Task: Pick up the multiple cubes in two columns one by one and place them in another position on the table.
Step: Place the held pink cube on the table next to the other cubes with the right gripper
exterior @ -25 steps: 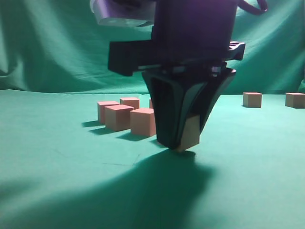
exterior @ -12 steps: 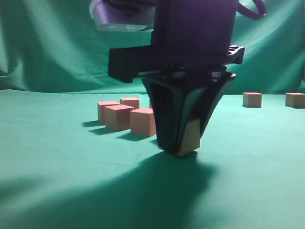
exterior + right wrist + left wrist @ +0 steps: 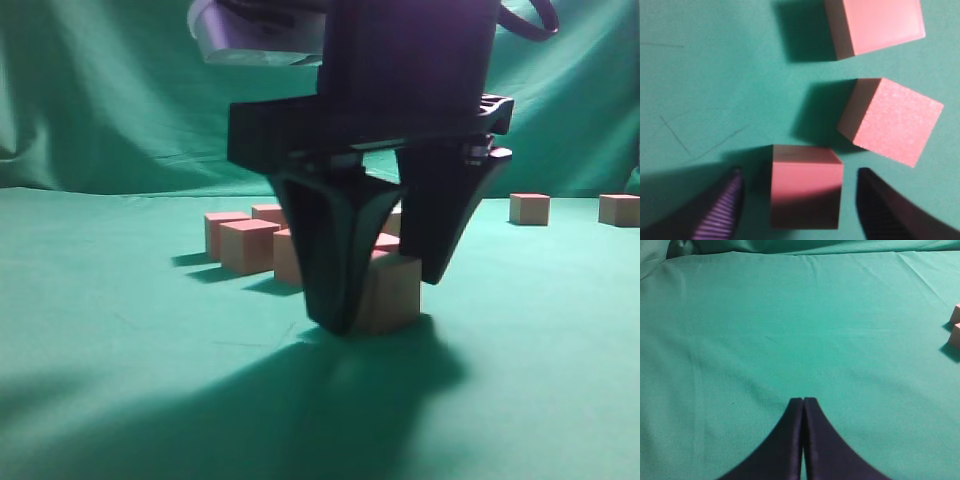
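Observation:
My right gripper (image 3: 381, 298) stands open on the green table (image 3: 120, 330), its fingers straddling one cube (image 3: 395, 293) that rests flat on the cloth with gaps on both sides. From the right wrist, that cube (image 3: 806, 187) sits between the gripper (image 3: 799, 172) fingers, touching neither. Two more cubes (image 3: 890, 120) (image 3: 872, 25) lie just beyond it. Behind the gripper stands a cluster of several cubes (image 3: 248, 245), partly hidden. My left gripper (image 3: 803, 401) is shut and empty over bare cloth, with two cubes (image 3: 955, 335) at the right edge of its view.
Two separate cubes (image 3: 529, 208) (image 3: 619, 209) stand far back on the right. A wrinkled green backdrop (image 3: 120, 90) rises behind the table. The gripper throws a broad shadow (image 3: 300, 410) toward the front.
The right gripper's fingers have spread apart and let go of the cube, which was held tilted and now sits flat on the table.

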